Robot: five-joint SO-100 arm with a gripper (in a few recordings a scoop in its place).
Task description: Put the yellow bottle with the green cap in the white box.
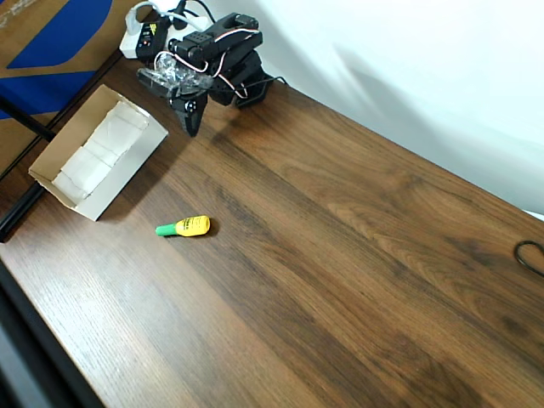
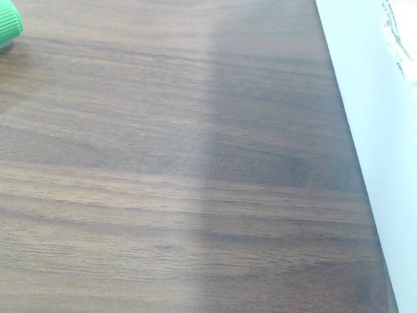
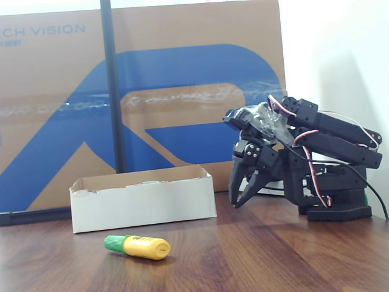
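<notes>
The yellow bottle with the green cap (image 1: 187,226) lies on its side on the wooden table, cap pointing left in the overhead view. It rests in front of the white box (image 3: 143,207) in the fixed view, bottle (image 3: 143,246) a short gap from the box wall. The white box (image 1: 132,174) stands at the left with white paper inside. My gripper (image 1: 191,123) hangs folded near the arm base, tips down, just right of the box's far end and well apart from the bottle. Its fingers (image 3: 236,201) meet at the tips with nothing held. A bit of the green cap (image 2: 8,19) shows top left in the wrist view.
A large brown-and-blue carton (image 3: 182,97) stands behind the box, with a black pole (image 3: 112,91) in front of it. A white power strip (image 1: 140,38) lies by the arm base. A black cable loop (image 1: 531,255) sits at the table's right edge. A white wall (image 1: 425,68) runs along the far side.
</notes>
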